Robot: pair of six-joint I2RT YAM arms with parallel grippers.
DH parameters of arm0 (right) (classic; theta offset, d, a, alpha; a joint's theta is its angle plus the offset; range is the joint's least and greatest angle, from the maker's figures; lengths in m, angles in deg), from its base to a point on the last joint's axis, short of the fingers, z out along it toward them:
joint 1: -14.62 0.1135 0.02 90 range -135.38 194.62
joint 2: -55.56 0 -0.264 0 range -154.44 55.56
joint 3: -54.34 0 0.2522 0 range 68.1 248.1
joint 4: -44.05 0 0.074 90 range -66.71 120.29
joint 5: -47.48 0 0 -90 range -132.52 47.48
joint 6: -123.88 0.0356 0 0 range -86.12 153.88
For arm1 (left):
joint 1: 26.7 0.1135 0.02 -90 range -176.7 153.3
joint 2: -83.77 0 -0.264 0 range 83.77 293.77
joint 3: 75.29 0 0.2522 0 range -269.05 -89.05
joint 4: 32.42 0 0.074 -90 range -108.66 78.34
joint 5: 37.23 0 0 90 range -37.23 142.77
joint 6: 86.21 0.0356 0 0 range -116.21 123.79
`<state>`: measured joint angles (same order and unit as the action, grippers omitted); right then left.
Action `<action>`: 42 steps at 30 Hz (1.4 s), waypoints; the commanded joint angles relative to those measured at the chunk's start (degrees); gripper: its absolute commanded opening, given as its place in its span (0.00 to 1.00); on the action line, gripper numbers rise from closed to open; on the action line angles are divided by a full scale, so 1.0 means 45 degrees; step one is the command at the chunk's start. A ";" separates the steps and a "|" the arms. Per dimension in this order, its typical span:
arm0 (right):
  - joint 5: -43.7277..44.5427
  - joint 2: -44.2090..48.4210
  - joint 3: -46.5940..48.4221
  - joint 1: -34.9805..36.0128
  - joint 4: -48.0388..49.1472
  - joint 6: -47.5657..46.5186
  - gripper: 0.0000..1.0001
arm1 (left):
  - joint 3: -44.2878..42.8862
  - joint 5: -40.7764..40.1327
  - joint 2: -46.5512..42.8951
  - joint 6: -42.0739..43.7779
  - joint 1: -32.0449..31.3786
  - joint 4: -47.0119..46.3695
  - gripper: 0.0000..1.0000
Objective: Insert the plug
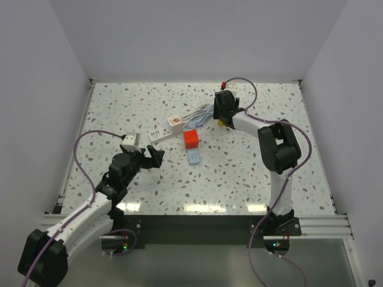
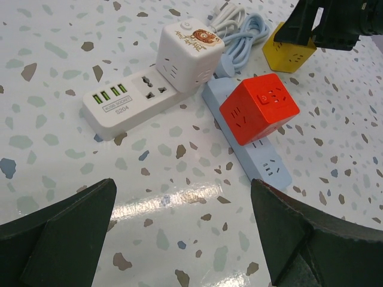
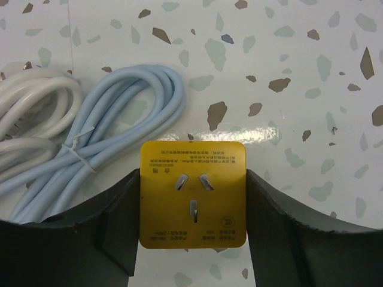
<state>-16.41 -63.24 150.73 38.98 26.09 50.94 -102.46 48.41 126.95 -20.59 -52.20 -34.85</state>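
The plug (image 3: 192, 203) is a yellow cube lying on the table with its three prongs turned up toward the right wrist camera. My right gripper (image 3: 192, 197) is shut on it, one finger pressed against each side. From above, this plug (image 1: 222, 123) sits at the back of the table under the right gripper (image 1: 222, 113). A light-blue power strip (image 2: 263, 161) lies mid-table with a red cube adapter (image 2: 259, 107) standing on it. My left gripper (image 2: 182, 233) hovers open over bare table in front of the strips, holding nothing.
A white power strip (image 2: 131, 101) carries a white cube adapter (image 2: 188, 54) at the left of the blue one. Coiled blue cable (image 3: 119, 119) and white cable (image 3: 30, 113) lie just left of the yellow plug. White walls enclose the table on three sides.
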 commanded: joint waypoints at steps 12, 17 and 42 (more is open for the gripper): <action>-0.6715 0.4013 -0.1234 -0.0472 -0.0174 -0.2070 0.21 | -0.0087 0.0910 -0.1137 0.0632 0.0080 -0.1030 1.00; -0.9392 0.5246 -0.0960 -0.0472 -0.2224 -0.4135 0.22 | -0.0008 0.2568 -0.1178 0.0984 0.0080 -0.1695 1.00; -2.0351 0.7904 -0.1487 0.0504 -0.8420 -1.1543 0.02 | -0.2506 0.8940 0.2981 0.3053 -0.1911 -0.3983 1.00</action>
<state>-100.73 -28.80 142.97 40.05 -8.91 3.81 -108.41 89.98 138.25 -11.72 -57.88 -53.60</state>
